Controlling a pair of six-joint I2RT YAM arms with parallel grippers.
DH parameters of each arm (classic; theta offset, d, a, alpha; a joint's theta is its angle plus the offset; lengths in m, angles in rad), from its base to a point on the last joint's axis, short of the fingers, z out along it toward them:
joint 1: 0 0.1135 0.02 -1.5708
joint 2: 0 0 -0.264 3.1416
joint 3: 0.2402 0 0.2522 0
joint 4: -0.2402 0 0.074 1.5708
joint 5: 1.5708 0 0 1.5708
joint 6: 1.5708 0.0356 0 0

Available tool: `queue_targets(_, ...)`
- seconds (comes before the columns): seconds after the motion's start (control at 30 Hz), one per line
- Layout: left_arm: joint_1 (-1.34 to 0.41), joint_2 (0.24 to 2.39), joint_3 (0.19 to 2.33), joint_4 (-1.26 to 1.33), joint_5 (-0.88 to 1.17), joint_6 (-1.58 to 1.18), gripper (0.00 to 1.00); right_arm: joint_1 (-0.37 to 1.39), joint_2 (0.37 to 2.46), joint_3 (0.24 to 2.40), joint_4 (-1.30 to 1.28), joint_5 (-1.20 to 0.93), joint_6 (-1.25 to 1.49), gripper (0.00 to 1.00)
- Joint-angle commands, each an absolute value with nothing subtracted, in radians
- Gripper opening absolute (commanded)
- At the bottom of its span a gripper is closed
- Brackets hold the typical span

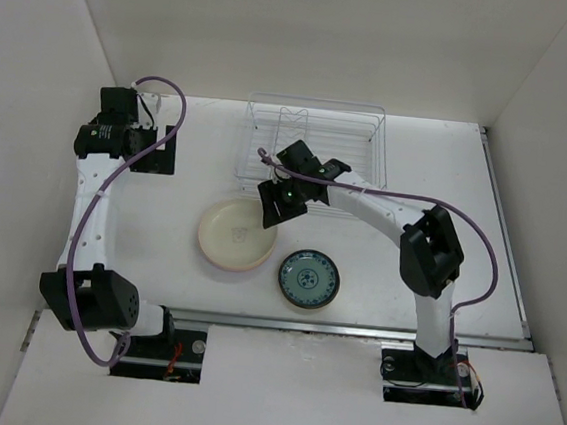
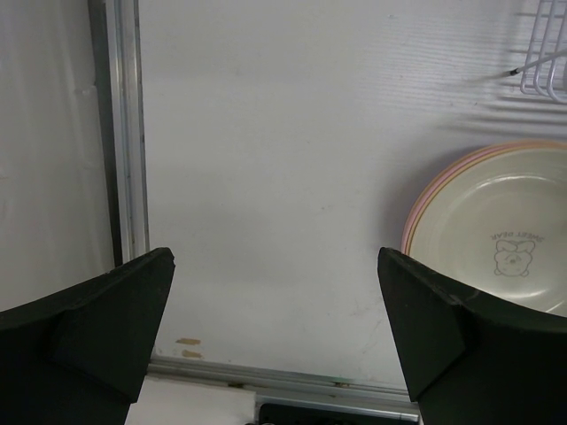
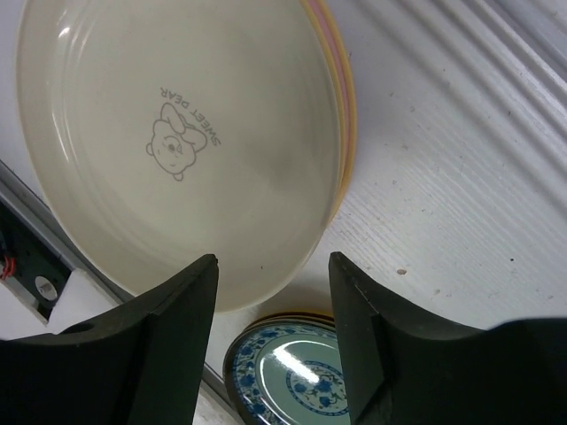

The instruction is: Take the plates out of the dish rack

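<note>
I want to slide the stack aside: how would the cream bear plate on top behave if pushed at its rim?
The cream plate looks rigid and glossy, so it would probably slide rather than flex. It sits nested on the pink plate, so a push may drag that one along too. Lying flat, it seems unlikely to roll.

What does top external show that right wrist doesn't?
Top external only: the white wire dish rack, with no plates visible in it, and the left arm. Right wrist only: a clear view of the bear print on the cream round plate, pink and yellow rims stacked under it, and an amber rim under the small blue-patterned plate. Both: those two plates and the open right gripper.
</note>
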State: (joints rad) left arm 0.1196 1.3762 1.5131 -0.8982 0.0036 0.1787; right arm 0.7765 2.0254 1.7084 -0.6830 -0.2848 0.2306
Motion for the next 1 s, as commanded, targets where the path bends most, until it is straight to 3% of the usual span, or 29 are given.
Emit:
queue_targets(0.0, 0.121, 1.339, 1.505, -0.899, 0.028, 0.184, 1.0, 0.787, 2.017, 1.752, -0.709, -0.247, 0.216, 0.59)
queue_targets(0.17, 0.121, 1.339, 1.505, -0.899, 0.017, 0.193, 1.0, 0.787, 1.979, 1.764, -0.719, -0.238, 0.216, 0.56)
queue_targets(0.27, 0.121, 1.339, 1.505, -0.887, -0.026, 0.172, 1.0, 0.787, 1.843, 1.764, -0.667, -0.122, 0.225, 0.56)
queue_targets(0.47, 0.121, 1.339, 1.523, -0.821, -0.207, 0.057, 1.0, 0.718, 1.519, 1.698, -0.658, 0.582, 0.334, 0.98)
queue_targets(0.63, 0.121, 1.339, 1.532, -0.821, -0.273, 0.025, 1.0, 0.507, 1.378, 1.661, -0.833, 1.001, 0.468, 1.0)
queue_targets(0.83, 0.121, 1.348, 1.563, -0.811, -0.33, 0.025, 1.0, 0.351, 1.178, 1.6, -0.946, 1.074, 0.526, 1.0)
queue_targets(0.97, 0.121, 1.367, 1.585, -0.811, -0.328, 0.025, 1.0, 0.342, 1.066, 1.588, -0.946, 0.988, 0.517, 1.0)
